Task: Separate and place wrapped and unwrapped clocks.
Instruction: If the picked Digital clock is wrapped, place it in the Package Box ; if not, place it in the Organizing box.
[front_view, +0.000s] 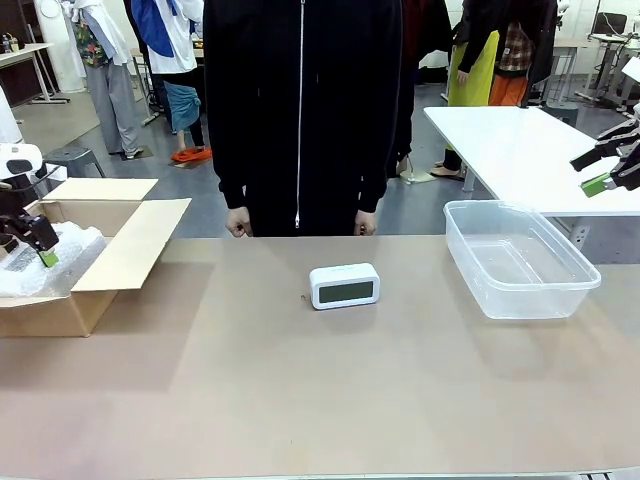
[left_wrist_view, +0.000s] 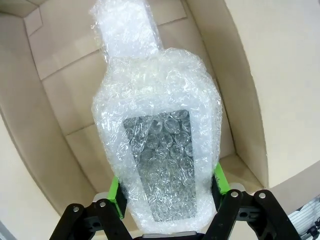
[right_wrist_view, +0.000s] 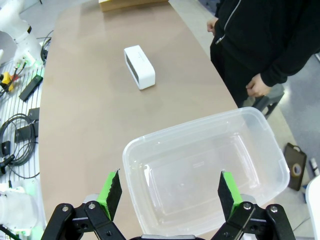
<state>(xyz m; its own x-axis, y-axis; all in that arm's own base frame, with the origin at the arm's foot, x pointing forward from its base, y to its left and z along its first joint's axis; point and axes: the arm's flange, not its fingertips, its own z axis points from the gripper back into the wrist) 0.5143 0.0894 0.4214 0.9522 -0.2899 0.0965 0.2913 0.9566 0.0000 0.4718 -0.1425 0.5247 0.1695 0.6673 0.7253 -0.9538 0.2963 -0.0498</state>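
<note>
Front camera sits on the robot's side, tilted slightly down across the table at the person on the far edge, cardboard box left, clear bin right. Left wrist camera stares steeply into that box, right up close on the wrapped bundle. Right wrist camera hangs higher, looking down over the bin and along the table, sharing the white clock, bin and person with the front view.
</note>
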